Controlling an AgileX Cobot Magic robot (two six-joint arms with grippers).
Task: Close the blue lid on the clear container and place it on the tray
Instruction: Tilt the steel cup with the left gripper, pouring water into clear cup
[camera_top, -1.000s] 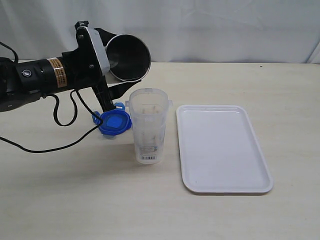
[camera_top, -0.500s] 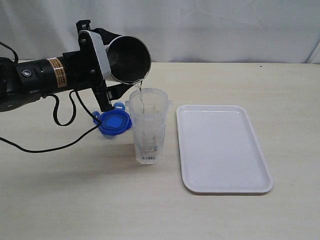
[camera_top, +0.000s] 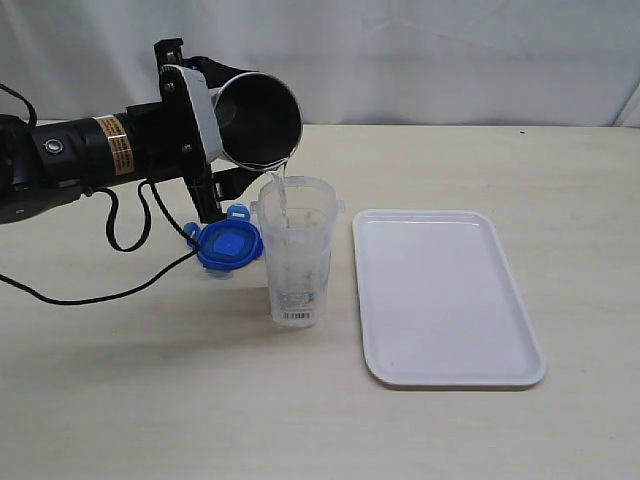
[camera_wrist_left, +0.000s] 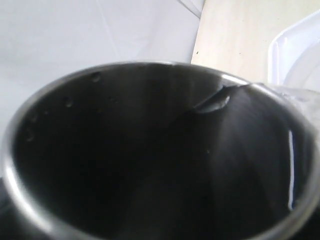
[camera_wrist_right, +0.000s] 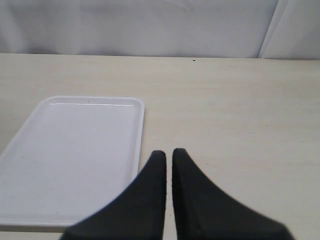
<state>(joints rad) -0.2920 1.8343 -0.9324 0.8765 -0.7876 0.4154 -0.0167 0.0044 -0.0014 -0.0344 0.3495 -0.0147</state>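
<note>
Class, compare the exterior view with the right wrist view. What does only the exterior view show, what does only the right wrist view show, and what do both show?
Only the exterior view: the left gripper holding the tilted steel cup, a thin stream of water falling into the upright clear container, and the blue lid lying on the table beside it.
Only the right wrist view: the right gripper, shut and empty.
Both: the empty tray and the table.

A pale, wood-grained tabletop (camera_top: 480, 440) fills the exterior view from 3 through 6 to 9 o'clock, under soft, even light that casts only faint shadows. Behind it, at 12 o'clock, hangs a creased white cloth backdrop (camera_top: 450, 60), with a fold at 2 o'clock.
</note>
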